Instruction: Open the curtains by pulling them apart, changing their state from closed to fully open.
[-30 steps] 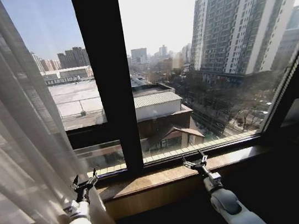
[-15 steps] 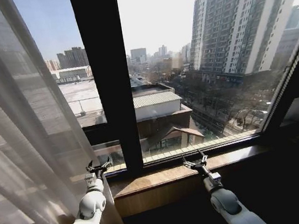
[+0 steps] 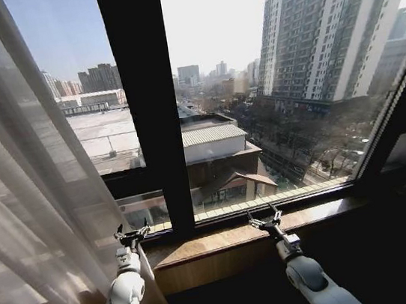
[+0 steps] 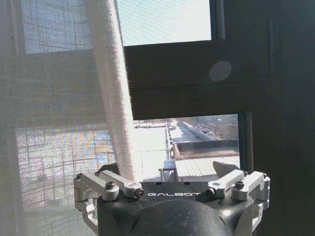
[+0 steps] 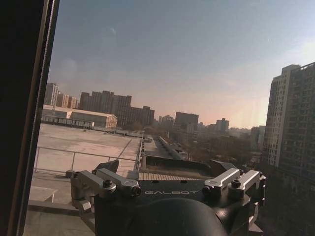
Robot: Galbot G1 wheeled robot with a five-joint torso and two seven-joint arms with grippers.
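A sheer white pleated curtain (image 3: 22,208) hangs gathered along the left of the window, its hem falling to the floor beside my left arm. My left gripper (image 3: 131,234) is open at the sill, right by the curtain's inner edge. In the left wrist view the curtain's folded hem (image 4: 114,98) runs down against one finger (image 4: 115,181) of the left gripper (image 4: 172,176), and the jaws stand wide apart. My right gripper (image 3: 265,219) is open over the sill near the middle, holding nothing. The right wrist view shows the right gripper (image 5: 165,169) open against bare glass.
A thick black window post (image 3: 144,107) rises just right of the left gripper. The wooden sill (image 3: 223,241) runs below both grippers. A dark slanted frame (image 3: 401,109) closes the right side. City buildings lie outside the glass.
My left arm has reached a little forward and right, at sill height by the curtain, toward the black post. The right arm has not moved.
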